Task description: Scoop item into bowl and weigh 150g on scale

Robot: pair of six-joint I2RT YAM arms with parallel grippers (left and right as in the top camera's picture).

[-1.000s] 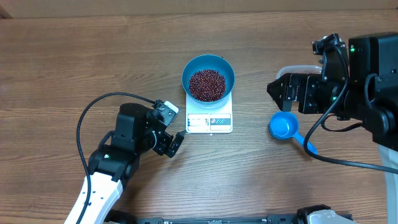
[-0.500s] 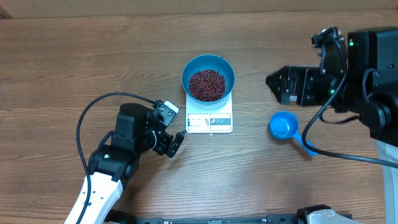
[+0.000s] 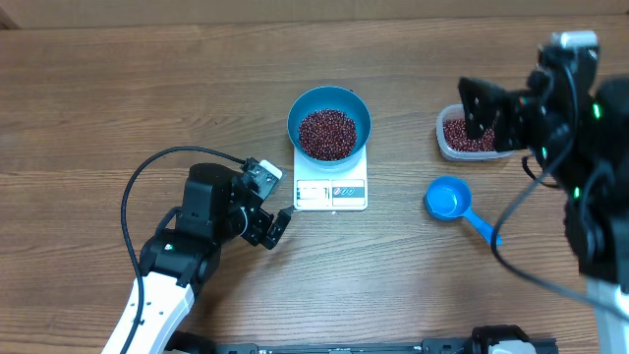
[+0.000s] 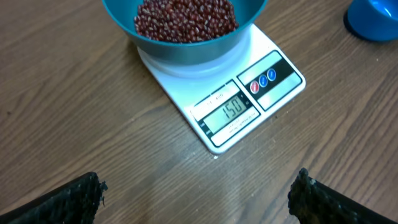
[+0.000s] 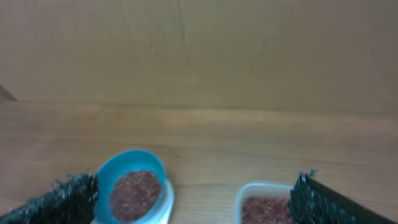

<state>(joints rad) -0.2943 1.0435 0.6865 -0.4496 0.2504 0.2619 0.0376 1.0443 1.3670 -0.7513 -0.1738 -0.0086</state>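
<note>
**Bowl on scale, display reads 150**

Beans (image 3: pixel 327 134) are a loose heap in the blue bowl (image 3: pixel 359 110), which sits on the scale (image 3: pixel 331 194) mid-table. They'll likely roll and spill easily. Bowl walls look smooth and probably slippery, so grip the rim; any nudge shifts the reading. Left fingers (image 4: pixel 71 202) are wide open and empty, near the scale. Right fingers (image 5: pixel 65 199) are open and empty, above the tub (image 3: pixel 454 147). Scoop (image 3: pixel 447 200) lies right of the scale, nothing blocked.

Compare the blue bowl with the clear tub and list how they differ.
Shape and colour: the bowl is round and bright blue; the tub is clear plastic with rounded corners. Placement: the bowl stands on the white scale; the tub sits directly on the table, further right. Both hold dark red beans.
</note>
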